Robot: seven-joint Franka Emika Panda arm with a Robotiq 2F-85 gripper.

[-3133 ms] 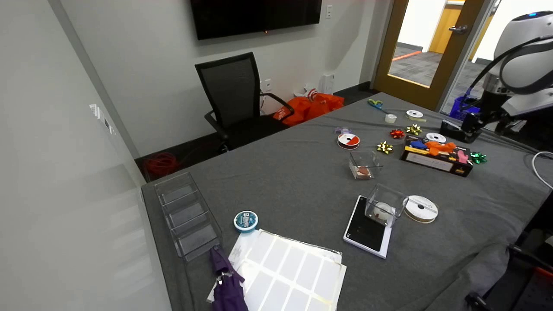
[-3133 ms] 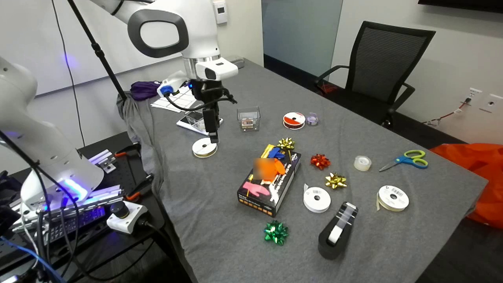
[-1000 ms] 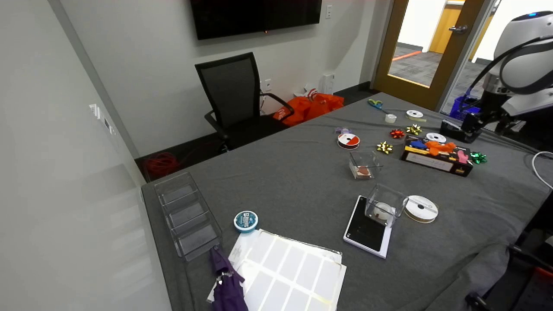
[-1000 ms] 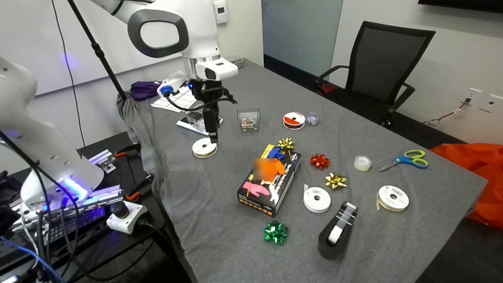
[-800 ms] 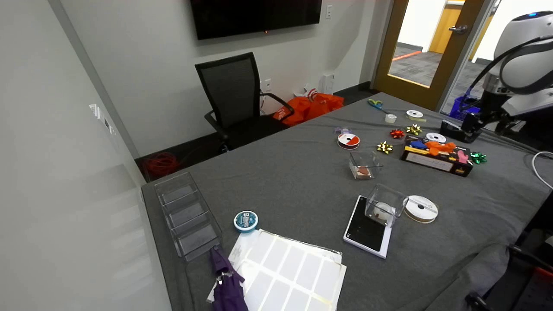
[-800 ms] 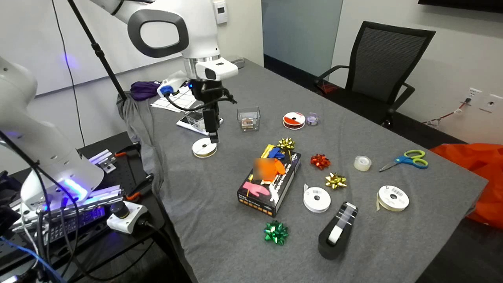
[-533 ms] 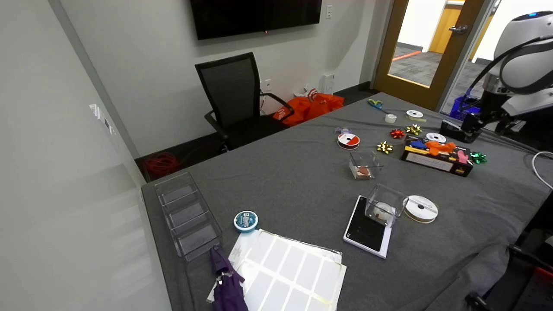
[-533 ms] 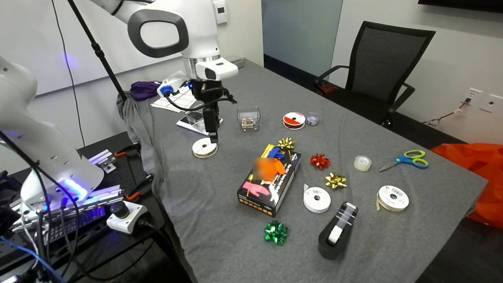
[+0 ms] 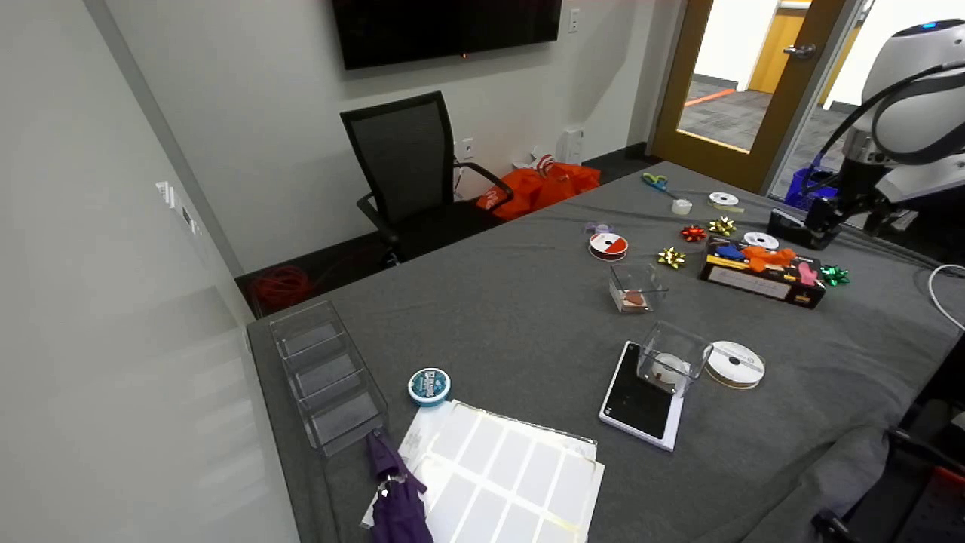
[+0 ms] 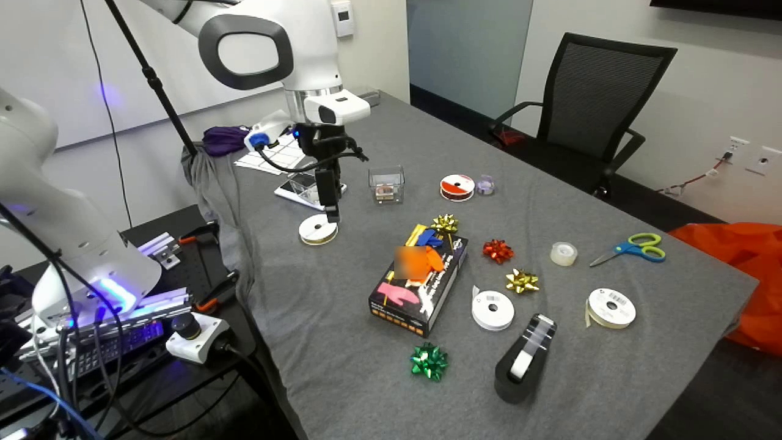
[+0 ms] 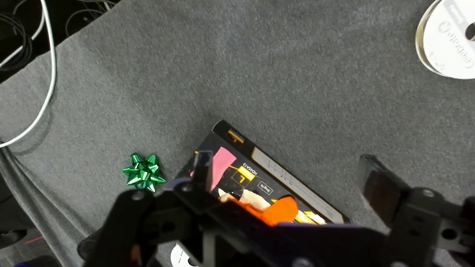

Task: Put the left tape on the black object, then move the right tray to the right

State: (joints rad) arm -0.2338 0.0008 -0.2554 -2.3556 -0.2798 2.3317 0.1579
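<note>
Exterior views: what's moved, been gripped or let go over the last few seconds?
Nothing visibly changed: in both exterior views nothing moved, and nothing was taken hold of or let go. The arm stayed put; the white roll beside the black pad, the glove box and the tape dispenser lie as they did.

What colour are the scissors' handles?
The handles are blue and lime green, clearest in an exterior view.
</note>
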